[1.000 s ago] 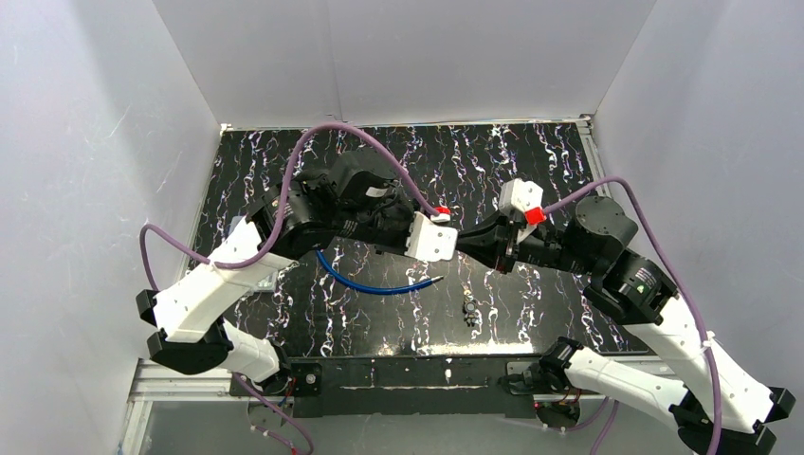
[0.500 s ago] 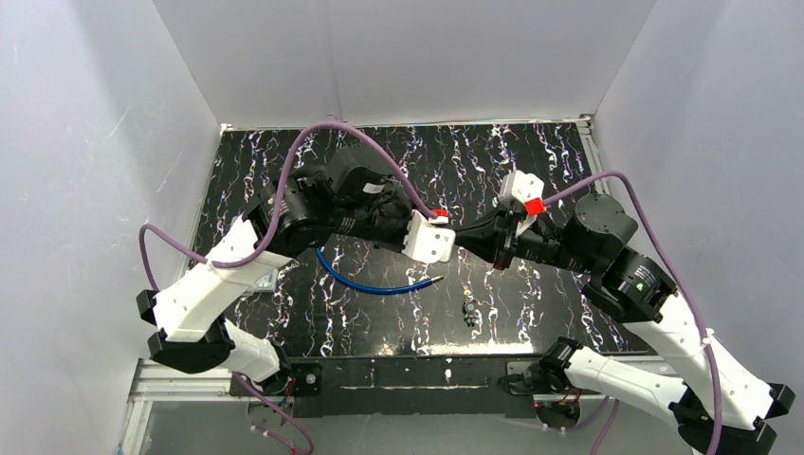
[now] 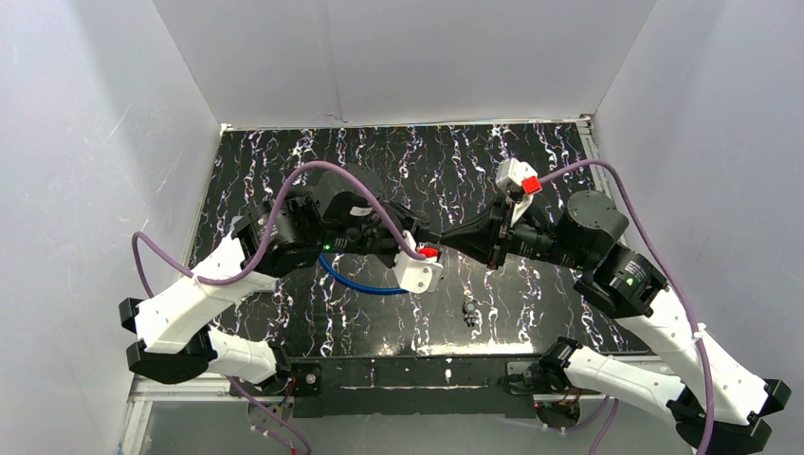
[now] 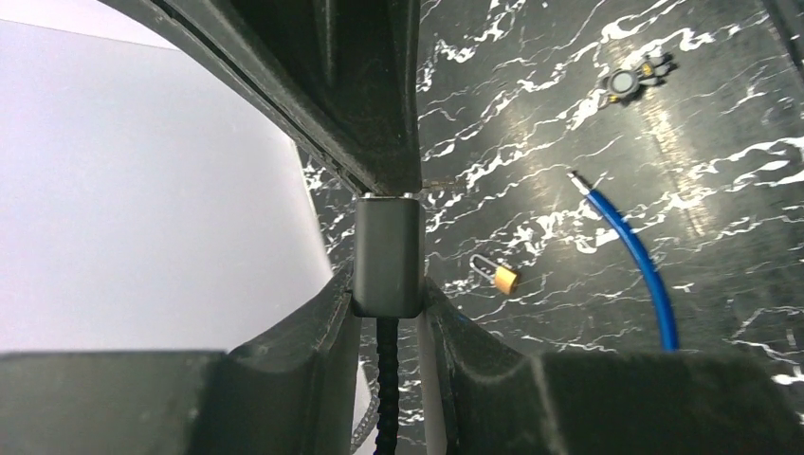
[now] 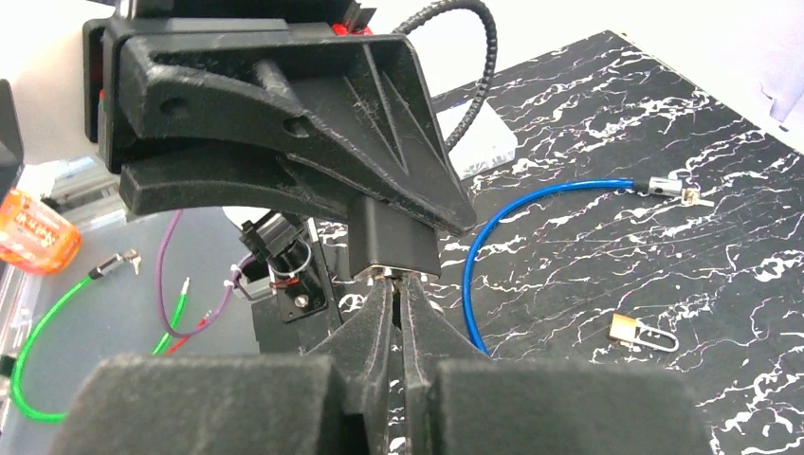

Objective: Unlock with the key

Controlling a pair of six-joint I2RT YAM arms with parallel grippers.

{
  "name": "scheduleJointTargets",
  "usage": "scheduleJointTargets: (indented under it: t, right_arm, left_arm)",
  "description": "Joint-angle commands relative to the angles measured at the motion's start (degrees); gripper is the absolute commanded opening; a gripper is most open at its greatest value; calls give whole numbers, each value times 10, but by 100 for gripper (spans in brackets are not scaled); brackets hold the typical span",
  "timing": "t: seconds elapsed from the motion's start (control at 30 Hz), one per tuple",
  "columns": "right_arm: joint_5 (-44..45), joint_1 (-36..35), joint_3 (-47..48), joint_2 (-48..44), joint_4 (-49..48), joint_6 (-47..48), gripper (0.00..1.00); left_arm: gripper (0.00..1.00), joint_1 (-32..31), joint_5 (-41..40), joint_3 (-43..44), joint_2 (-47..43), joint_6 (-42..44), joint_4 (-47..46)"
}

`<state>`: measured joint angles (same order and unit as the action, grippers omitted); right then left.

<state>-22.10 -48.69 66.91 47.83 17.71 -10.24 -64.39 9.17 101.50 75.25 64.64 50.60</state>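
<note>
My left gripper (image 4: 387, 296) is shut on a dark rectangular lock body (image 4: 386, 254), with a black braided cable (image 4: 385, 379) hanging from it. My right gripper (image 5: 396, 296) meets the lock body (image 5: 392, 237) end-on. Its fingers are closed to a thin slit on the key, of which only a metal glint (image 5: 391, 275) shows at the lock's face. In the top view the left gripper (image 3: 429, 238) and right gripper (image 3: 449, 237) join tip to tip above the middle of the table.
A small brass padlock (image 4: 504, 279) lies on the black marbled table (image 3: 531, 161), also in the right wrist view (image 5: 626, 330). A blue cable (image 3: 360, 284) curves below the left arm. A small black object with a round grey disc lies near the front. White walls surround the table.
Both wrists have rolled while staying joined at the lock. The left wrist's white camera mount swung down toward the front, and the right wrist's mount shifted slightly left.
</note>
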Motion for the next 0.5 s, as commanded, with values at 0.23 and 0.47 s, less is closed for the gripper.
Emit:
scheduleJointTargets:
  t: [0.23, 0.47]
  right_arm:
    - [25, 12, -19, -6, -21, -68, 1]
    - [2, 59, -21, -31, -6, -100, 23]
  left_arm:
    - [0, -21, 11, -36, -44, 51, -157]
    - [0, -21, 14, -40, -50, 52, -157]
